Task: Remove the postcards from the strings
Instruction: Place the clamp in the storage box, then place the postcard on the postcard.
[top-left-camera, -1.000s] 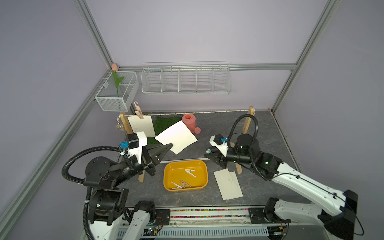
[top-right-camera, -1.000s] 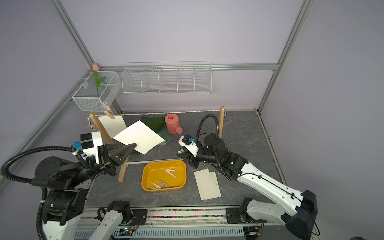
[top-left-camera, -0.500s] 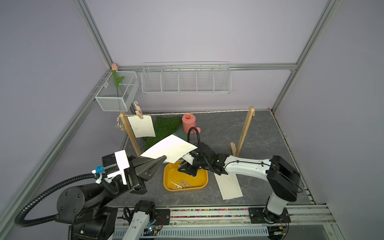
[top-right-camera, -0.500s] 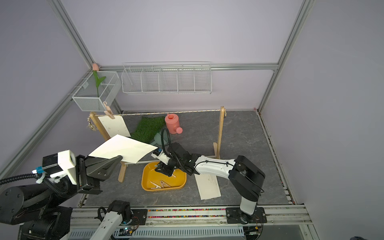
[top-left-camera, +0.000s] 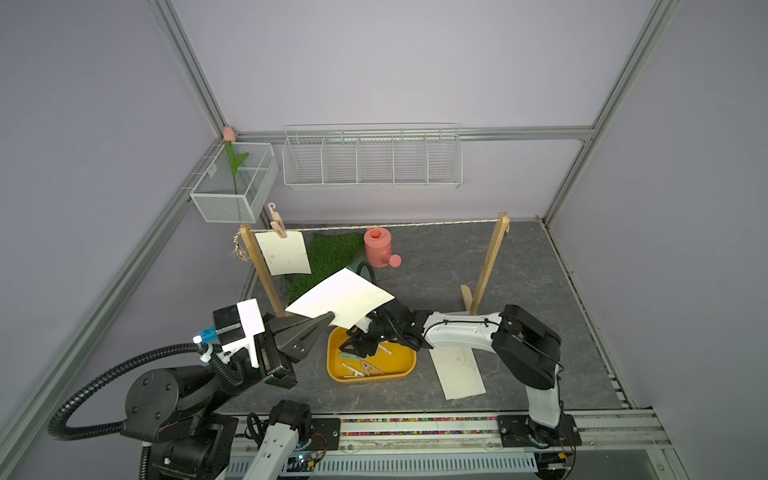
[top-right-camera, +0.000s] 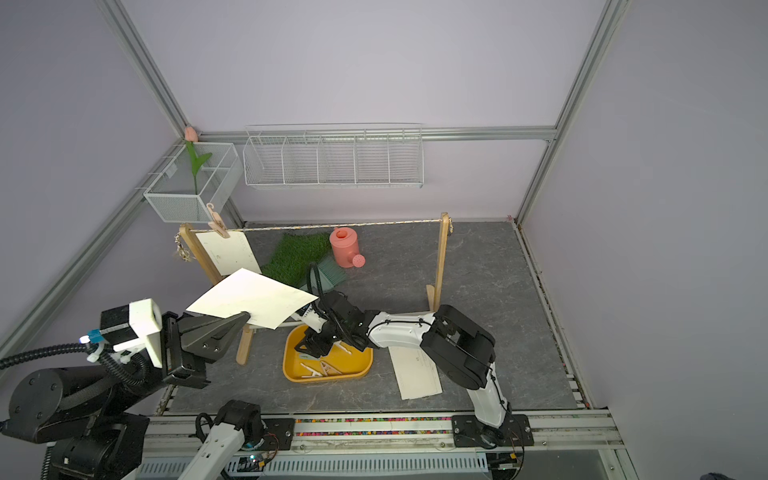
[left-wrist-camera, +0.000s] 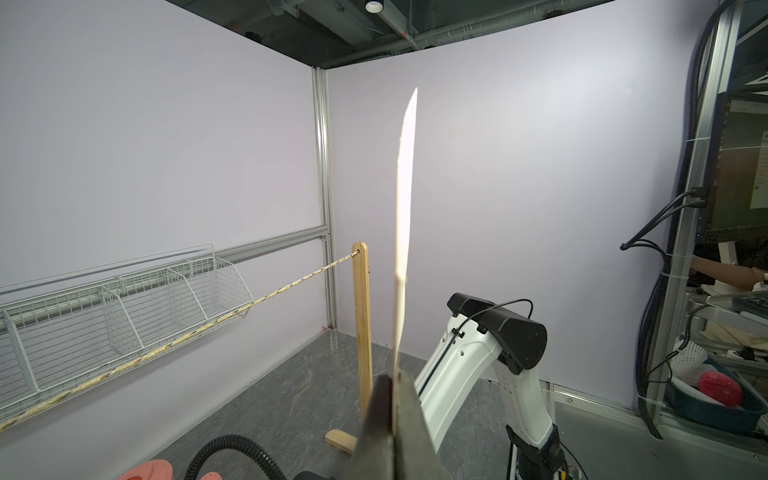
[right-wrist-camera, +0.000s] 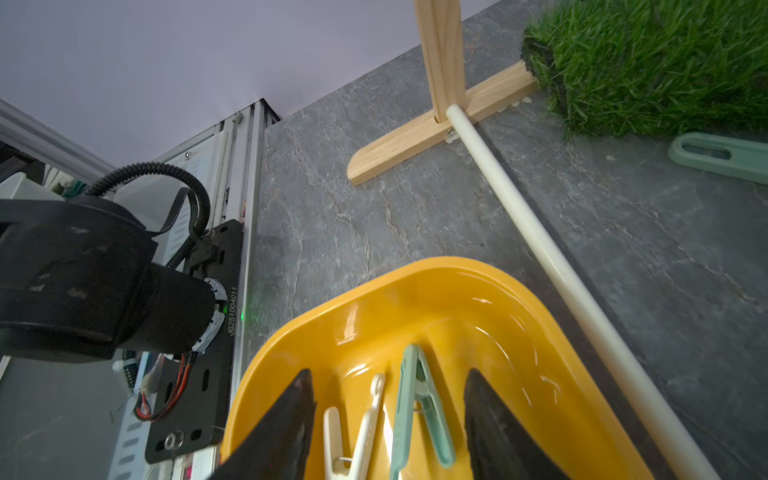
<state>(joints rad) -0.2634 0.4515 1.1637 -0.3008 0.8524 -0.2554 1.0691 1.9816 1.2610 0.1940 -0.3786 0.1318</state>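
Observation:
My left gripper (top-left-camera: 328, 319) (top-right-camera: 245, 318) is shut on the near edge of a cream postcard (top-left-camera: 340, 301) (top-right-camera: 253, 301), held flat in the air in front of the rack; the left wrist view shows this card (left-wrist-camera: 405, 232) edge-on. A second postcard (top-left-camera: 284, 257) hangs from the string (top-left-camera: 395, 226) (left-wrist-camera: 166, 345) under a pink clothespin (top-left-camera: 276, 222) by the left post. More postcards (top-left-camera: 457, 372) lie on the table. My right gripper (top-left-camera: 353, 347) (right-wrist-camera: 388, 390) is open just above the yellow tray (right-wrist-camera: 457, 270), with a mint clothespin (right-wrist-camera: 415, 403) lying loose between its fingers.
The tray (top-left-camera: 374, 378) holds several clothespins. The rack's left post (top-left-camera: 488, 266) and white bottom rod (right-wrist-camera: 540, 249) stand just behind the tray. A pink watering can (top-left-camera: 377, 247), a grass mat (top-left-camera: 332, 253) and wall-mounted wire baskets (top-left-camera: 370, 156) are at the back.
My right arm swung from the middle of the rack down over the tray, and its jaws opened. My left gripper drew back towards the front with the postcard.

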